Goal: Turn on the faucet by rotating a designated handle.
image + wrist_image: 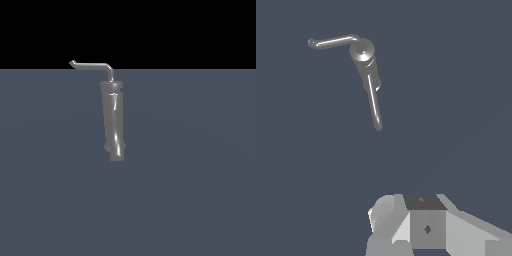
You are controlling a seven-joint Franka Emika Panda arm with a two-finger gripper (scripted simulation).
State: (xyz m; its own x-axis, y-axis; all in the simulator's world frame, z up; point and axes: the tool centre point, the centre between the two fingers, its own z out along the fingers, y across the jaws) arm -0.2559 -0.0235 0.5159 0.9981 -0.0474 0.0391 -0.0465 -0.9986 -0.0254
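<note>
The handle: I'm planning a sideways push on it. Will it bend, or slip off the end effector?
The handle is thin, glossy metal, so probably rigid yet slippery. Its hooked tip might catch a finger. Sitting atop the faucet, it should swing, not tip.

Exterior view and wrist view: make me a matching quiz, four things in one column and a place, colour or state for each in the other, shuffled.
Things:
1. faucet
2. handle
3. gripper
4. floor

Descriptions:
A. thin bent rod, hooked tip pointing to the exterior view's left
B. flat, blue-grey
C. thick, glossy grey tube
D. shows only in the wrist view, apart from the faucet

Pairs: 1-C, 2-A, 3-D, 4-B
</note>
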